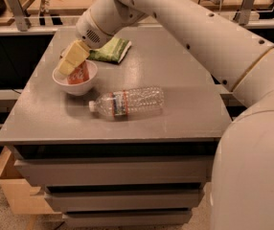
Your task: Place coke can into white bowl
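Observation:
The coke can (81, 74) stands inside the white bowl (77, 87) at the left of the grey table top (185, 80). Only its red lower side shows, because the fingers cover its top. My gripper (70, 63) hangs over the bowl's left half, its yellowish fingers (76, 52) open around the upper part of the can. The white arm reaches in from the upper right.
A clear plastic water bottle (130, 101) lies on its side just right of and in front of the bowl. A green bag (109, 50) lies behind the bowl. Drawers (113, 171) sit under the table, with a cardboard box (12, 190) at lower left.

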Robot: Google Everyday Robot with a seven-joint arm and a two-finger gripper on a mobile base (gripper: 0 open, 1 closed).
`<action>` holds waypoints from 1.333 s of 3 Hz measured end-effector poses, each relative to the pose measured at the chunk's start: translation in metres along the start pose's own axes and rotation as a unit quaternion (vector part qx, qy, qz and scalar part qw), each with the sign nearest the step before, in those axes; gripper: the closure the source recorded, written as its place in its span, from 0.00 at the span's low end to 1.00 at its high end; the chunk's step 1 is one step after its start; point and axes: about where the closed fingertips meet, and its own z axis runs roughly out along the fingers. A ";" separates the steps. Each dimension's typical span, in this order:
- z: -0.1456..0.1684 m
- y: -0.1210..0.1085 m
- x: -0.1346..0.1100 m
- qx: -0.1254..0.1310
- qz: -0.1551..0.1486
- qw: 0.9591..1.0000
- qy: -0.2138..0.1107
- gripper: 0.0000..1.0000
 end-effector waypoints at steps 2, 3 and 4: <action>-0.020 0.001 0.009 0.014 0.004 1.000 -0.004 0.00; -0.059 -0.001 0.031 0.025 0.006 1.000 -0.006 0.00; -0.100 -0.010 0.065 0.041 0.021 0.999 -0.011 0.00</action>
